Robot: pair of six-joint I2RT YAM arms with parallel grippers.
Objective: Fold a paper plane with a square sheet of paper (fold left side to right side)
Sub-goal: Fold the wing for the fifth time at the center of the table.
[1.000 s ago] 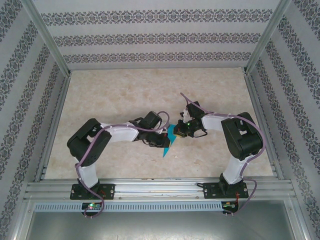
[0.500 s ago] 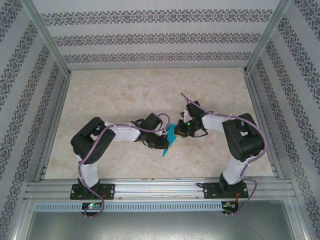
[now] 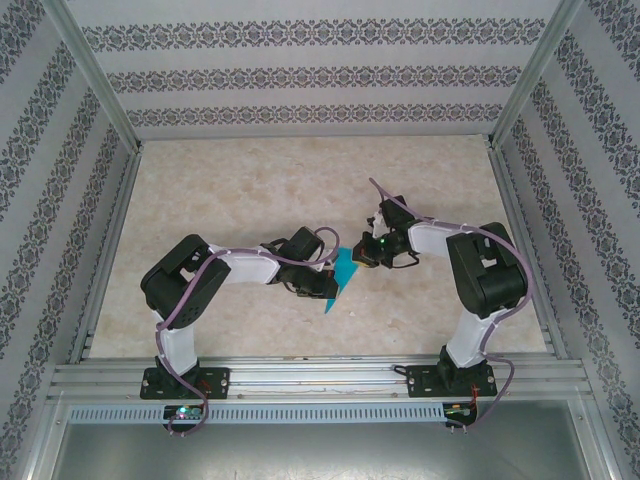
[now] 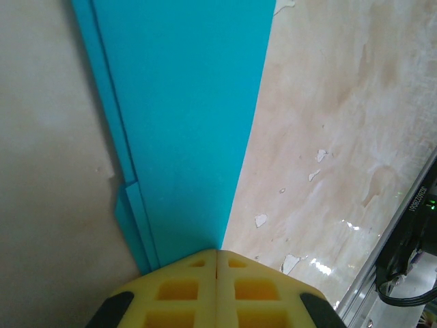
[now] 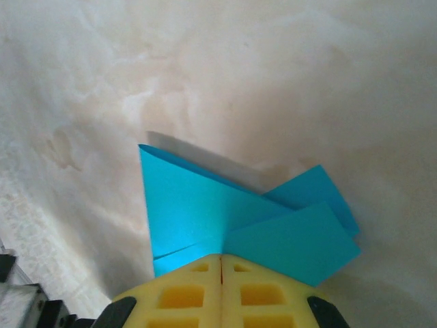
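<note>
The square sheet of paper is teal-blue and folded into a pointed paper plane [image 3: 340, 278]. It sits between the two arms at the table's middle, tip toward the near edge. My left gripper [image 3: 326, 284] is shut on its long folded edge; in the left wrist view the layered paper [image 4: 184, 116] runs out from the closed yellow fingertips of the left gripper [image 4: 217, 251]. My right gripper [image 3: 362, 256] is shut on the far end. In the right wrist view a crease of the plane [image 5: 198, 205] enters the seam of the right gripper [image 5: 222, 257], with flaps spreading right.
The marble-patterned table [image 3: 250, 190] is bare around the arms. Aluminium frame posts and patterned walls enclose it on three sides, and a metal rail [image 3: 320, 375] carrying both arm bases runs along the near edge.
The right gripper has drifted slightly up and right, and the teal paper between the arms looks wider at its far end. The left arm has barely moved.
</note>
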